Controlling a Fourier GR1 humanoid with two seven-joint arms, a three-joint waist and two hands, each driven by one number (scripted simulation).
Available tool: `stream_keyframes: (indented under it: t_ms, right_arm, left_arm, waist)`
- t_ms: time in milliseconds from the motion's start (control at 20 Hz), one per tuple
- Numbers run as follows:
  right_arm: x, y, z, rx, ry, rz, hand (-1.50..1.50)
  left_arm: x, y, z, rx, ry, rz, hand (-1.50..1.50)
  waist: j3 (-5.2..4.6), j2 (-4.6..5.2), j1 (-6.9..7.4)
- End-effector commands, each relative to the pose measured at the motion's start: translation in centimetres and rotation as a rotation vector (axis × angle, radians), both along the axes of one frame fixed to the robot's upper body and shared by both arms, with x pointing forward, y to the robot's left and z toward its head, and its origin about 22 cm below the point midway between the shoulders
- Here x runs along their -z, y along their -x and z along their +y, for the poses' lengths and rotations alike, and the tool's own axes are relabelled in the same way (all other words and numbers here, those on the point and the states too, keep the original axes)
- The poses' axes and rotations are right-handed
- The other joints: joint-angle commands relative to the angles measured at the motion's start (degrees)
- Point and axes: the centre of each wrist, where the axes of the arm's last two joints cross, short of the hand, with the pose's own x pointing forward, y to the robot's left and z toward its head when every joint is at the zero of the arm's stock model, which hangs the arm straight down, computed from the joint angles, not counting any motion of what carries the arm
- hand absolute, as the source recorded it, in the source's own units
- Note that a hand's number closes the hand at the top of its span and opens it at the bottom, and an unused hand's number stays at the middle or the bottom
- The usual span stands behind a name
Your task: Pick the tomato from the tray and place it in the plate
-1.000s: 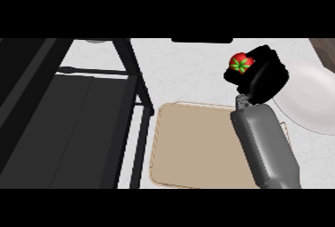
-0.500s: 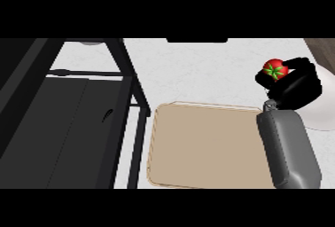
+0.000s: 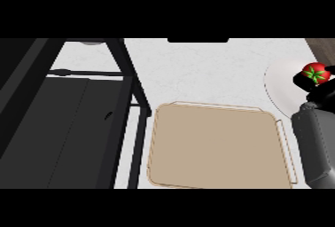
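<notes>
Looking down, I see the tan tray (image 3: 219, 148) lies bare beside the white plate (image 3: 282, 84). My right hand (image 3: 317, 88) has carried across from above the tray's far corner to over the plate, fingers curled around the tomato (image 3: 315, 72), so only lowering and letting go remain, I judge. Plate and hand are cut off at the edge; my left hand doesn't show.

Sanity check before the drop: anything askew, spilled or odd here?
Nothing stands out. The beige rectangular tray sits flat on the white counter, nothing on it. The right hand holds the red tomato over the white round plate at the view's right edge.
</notes>
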Motion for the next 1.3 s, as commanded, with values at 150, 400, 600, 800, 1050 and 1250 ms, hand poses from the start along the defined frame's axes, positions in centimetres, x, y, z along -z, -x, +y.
stream_keyframes:
  t_ms: [150,400,600,800,1050,1250]
  right_arm:
    - [-1.0,0.1,-5.6,0.053,-0.004,-0.044,1.5]
    - [2.3,1.3,-7.7,0.068,-0.249,0.267,-1.5]
    - [2.5,1.0,-7.9,-0.028,-0.326,0.252,-1.5]
    - [2.2,1.4,-8.6,-0.107,-0.31,0.117,-1.5]
    - [0.7,1.9,-9.7,-0.144,-0.25,-0.102,-1.5]
    - [-0.1,2.4,-11.3,-0.142,-0.302,-0.25,-1.5]
  left_arm:
    - [2.4,0.3,-1.1,-0.026,0.023,0.225,0.0]
    - [2.9,1.4,0.6,-0.031,0.015,0.231,0.0]
    - [3.5,2.0,0.5,-0.013,0.016,0.228,0.0]
    - [2.6,1.3,0.4,-0.02,0.022,0.224,0.0]
    - [4.1,2.7,1.2,-0.022,0.035,0.252,0.0]
    - [3.5,1.6,0.8,-0.04,0.026,0.246,0.0]
  waist:
    - [-0.91,1.0,-0.15]
    - [-0.89,1.37,0.69]
    - [-0.75,1.46,1.43]
    - [-0.57,1.35,0.83]
    - [-0.58,1.19,0.05]
    - [-0.73,1.06,-0.42]
